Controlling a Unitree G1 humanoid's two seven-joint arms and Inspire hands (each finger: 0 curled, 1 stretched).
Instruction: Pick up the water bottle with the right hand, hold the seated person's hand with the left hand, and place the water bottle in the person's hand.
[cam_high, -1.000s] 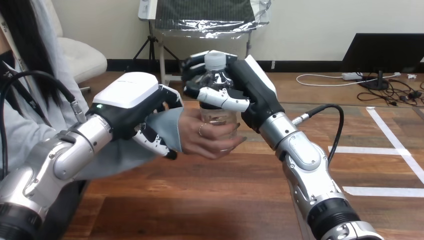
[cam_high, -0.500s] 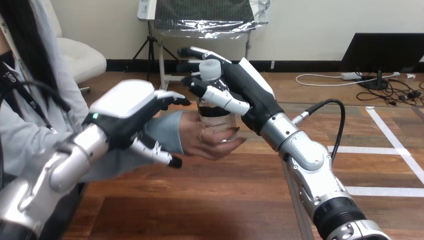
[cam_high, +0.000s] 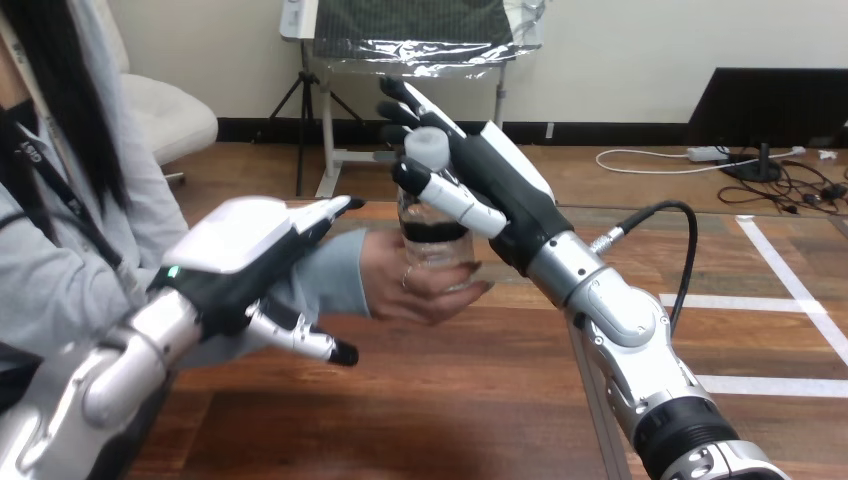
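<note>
Clear plastic is showing between the person's fingers: the water bottle (cam_high: 437, 235) is standing upright in the person's hand (cam_high: 415, 290), above the middle of the wooden worktop (cam_high: 450, 400) and a little toward its left edge. The right hand (cam_high: 490, 175) is opening. A second ago its fingers and thumb were wrapped round the bottle's neck; now the fingers (cam_high: 405, 95) are spreading straight up behind the cap. The thumb is lying across the bottle's front, possibly still brushing it, though that is hard to tell. The left hand (cam_high: 240, 240) is letting go too. It was curled round the grey sleeve (cam_high: 330, 275) at the wrist, and now its fingers are straightening over the sleeve. By this the handover is looking nearly finished: the person is carrying the bottle, and both arms are needing only to draw clear without knocking it.
</note>
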